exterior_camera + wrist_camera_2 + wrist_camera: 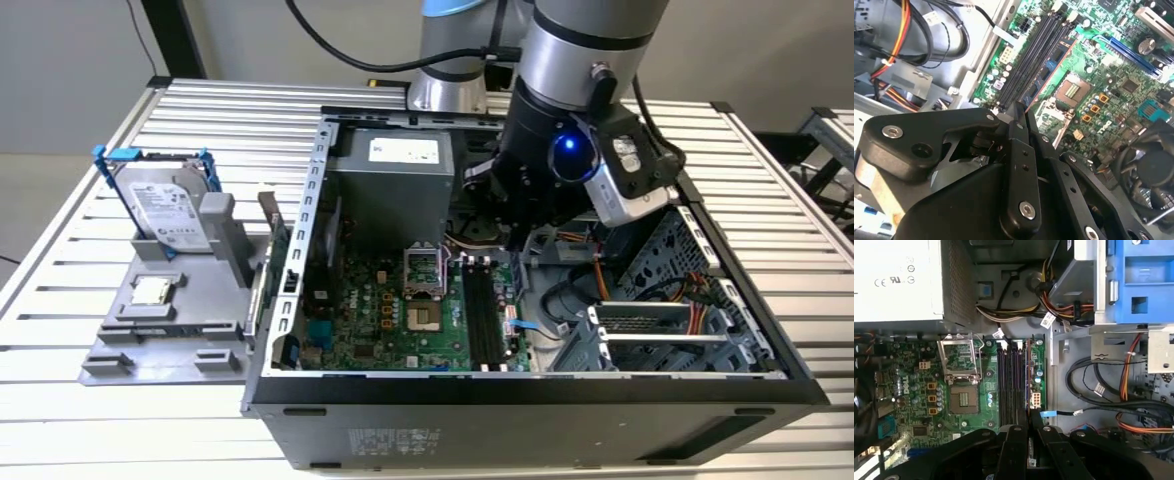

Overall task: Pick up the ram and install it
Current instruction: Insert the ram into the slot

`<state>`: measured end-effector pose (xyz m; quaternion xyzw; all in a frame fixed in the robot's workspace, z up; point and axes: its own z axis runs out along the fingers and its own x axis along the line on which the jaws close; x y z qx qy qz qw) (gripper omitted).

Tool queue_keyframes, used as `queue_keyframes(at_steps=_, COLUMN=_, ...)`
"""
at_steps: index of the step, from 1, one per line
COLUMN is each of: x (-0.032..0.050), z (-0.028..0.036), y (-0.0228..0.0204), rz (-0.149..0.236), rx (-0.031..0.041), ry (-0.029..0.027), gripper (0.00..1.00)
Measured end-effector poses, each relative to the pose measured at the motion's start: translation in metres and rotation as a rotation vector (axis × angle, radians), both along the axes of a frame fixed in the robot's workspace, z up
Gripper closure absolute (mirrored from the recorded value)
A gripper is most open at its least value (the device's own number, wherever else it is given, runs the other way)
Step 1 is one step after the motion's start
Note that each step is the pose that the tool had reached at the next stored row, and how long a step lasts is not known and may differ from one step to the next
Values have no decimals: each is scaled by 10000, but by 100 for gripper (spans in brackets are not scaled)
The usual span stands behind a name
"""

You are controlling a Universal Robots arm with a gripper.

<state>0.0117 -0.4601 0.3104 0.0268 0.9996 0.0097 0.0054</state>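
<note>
While the claw (521, 236) hangs inside the open computer case (534, 386), low over the motherboard (380, 325) near the centre of the exterior view, its fingers (1023, 165) are pressed together on a thin board. Judged: clenched on the ram (1047, 71).

Second wrist view: the ram runs out past the fingertips as a narrow bluish strip with dark chips and a reddish line along one edge.

First wrist view: the same ram (1028, 385) is seen edge-on, a thin line leaving the claw (1028, 426).

Key relation: the ram's long axis is parallel to the black memory slots (1010, 380) in both wrist views. The ram is already in the claw, so what matters is ram to slot, not claw to ram.

- One wrist view puts the ram on the processor socket (961, 400) side of the slot bank; the other puts it on the opposite side.
- Reading: parallax. The ram sits above the bank, not beside it.
- Which slot it lines up with: cannot tell.
- Whether its lower edge touches a slot: cannot tell.

Exterior view: the slots run from just under the claw toward the lower edge of the frame. The hard drive (160, 205) in its blue bracket stands on the worktop (80, 430) at the exterior view's left, well apart.
</note>
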Motion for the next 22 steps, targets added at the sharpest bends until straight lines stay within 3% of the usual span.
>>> queue_keyframes(at_steps=13, x=-8, z=-236, y=-23, rz=70, rx=1, ry=0, gripper=100)
queue_keyframes(at_steps=17, x=-8, z=-246, y=-23, rz=71, rx=-2, ry=1, gripper=100)
queue_keyframes(at_steps=22, x=-6, z=-328, y=-23, rz=70, rx=-1, ry=1, gripper=100)
